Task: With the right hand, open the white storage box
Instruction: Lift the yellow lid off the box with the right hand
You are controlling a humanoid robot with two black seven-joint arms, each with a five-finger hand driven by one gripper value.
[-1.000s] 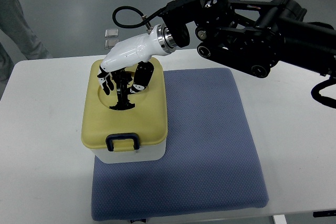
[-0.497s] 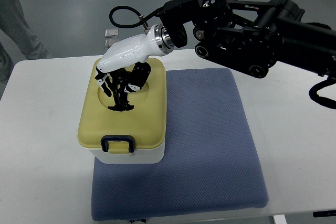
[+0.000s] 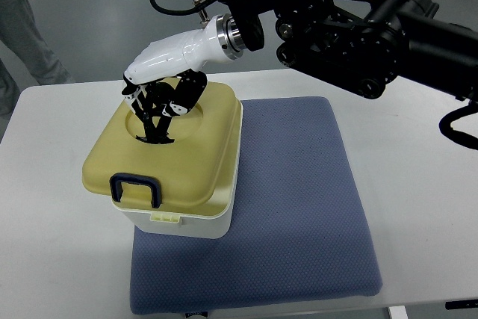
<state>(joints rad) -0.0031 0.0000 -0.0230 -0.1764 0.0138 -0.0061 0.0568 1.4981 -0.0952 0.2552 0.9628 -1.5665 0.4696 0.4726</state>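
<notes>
Yellow lid (image 3: pixel 179 158) sits tilted up off your white box (image 3: pixel 196 220); right hand (image 3: pixel 160 98) fingers curled around its black handle (image 3: pixel 154 131).

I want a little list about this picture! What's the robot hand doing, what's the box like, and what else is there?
robot hand: right hand, white shell with black fingers, curled around the black handle on top of the lid
lid: yellow lid, tilted up at the front, lifted off the box's front edge
box: white storage box, standing on the mat's left part
latch: dark blue latch on the lid's front
mat: blue mat on the white table
left hand: not in view
person: legs at top left
</notes>
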